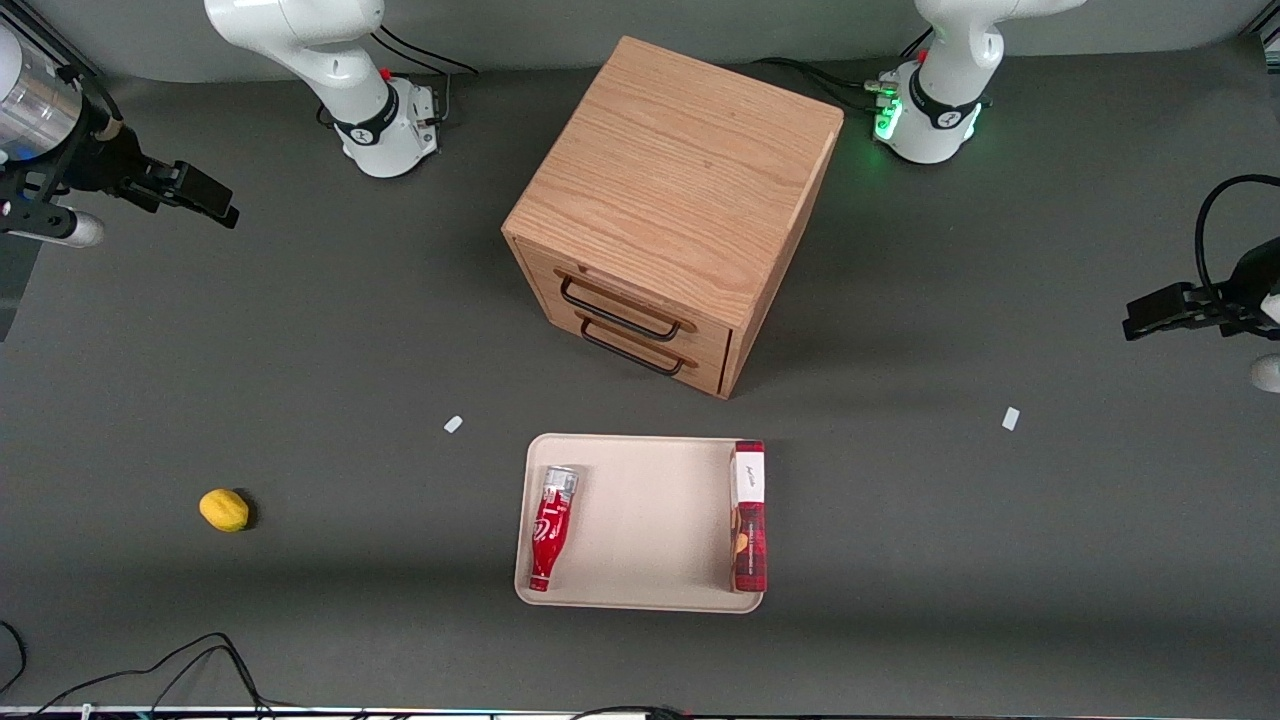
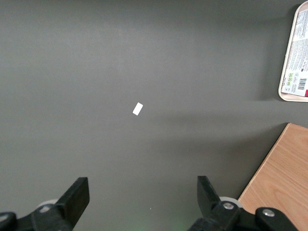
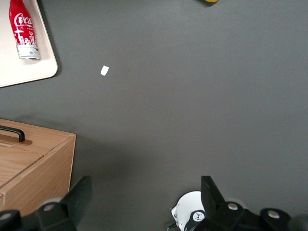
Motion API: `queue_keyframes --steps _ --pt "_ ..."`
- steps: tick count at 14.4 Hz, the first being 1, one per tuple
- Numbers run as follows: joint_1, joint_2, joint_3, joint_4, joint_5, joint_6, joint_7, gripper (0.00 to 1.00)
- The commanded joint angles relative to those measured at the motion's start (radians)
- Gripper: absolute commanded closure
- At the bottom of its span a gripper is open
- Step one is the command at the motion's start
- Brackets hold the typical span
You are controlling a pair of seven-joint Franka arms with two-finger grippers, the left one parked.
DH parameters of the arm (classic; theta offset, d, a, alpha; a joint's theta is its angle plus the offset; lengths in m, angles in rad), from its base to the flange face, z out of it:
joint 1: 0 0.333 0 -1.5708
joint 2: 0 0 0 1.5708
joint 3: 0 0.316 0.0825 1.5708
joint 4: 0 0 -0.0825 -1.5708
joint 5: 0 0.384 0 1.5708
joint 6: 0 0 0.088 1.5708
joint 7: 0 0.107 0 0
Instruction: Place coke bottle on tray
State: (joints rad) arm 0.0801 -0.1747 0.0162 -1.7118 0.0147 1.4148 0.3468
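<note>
The coke bottle (image 1: 552,527), red with white lettering and a silvery base end, lies flat on the beige tray (image 1: 650,520), along the tray's edge toward the working arm's end. It also shows in the right wrist view (image 3: 24,31), on a corner of the tray (image 3: 19,72). My right gripper (image 1: 215,198) hangs high above the table at the working arm's end, far from the tray and farther from the front camera than it. It is open and empty (image 3: 144,192).
A red-and-white box (image 1: 750,515) lies on the tray's edge toward the parked arm. A wooden drawer cabinet (image 1: 675,205) stands farther from the camera than the tray. A lemon (image 1: 224,510) and two white tape bits (image 1: 453,424) (image 1: 1010,418) lie on the table.
</note>
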Motion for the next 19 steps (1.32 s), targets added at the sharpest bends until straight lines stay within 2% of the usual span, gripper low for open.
queue_keyframes --steps 1,4,7,10,12,16,19 --pt "0.007 0.012 -0.006 0.017 0.018 -0.011 -0.014 0.00" --pt "0.009 0.030 0.004 0.032 0.018 -0.010 -0.014 0.00" --pt "0.041 0.125 0.008 0.150 0.025 -0.011 0.004 0.00" --pt "0.040 0.274 0.062 0.305 0.030 -0.010 0.038 0.00" --pt "0.037 0.380 0.134 0.383 0.028 0.003 0.099 0.00" --pt "0.038 0.556 0.247 0.429 0.025 0.172 0.265 0.00" --pt "0.041 0.607 0.261 0.426 0.013 0.262 0.322 0.00"
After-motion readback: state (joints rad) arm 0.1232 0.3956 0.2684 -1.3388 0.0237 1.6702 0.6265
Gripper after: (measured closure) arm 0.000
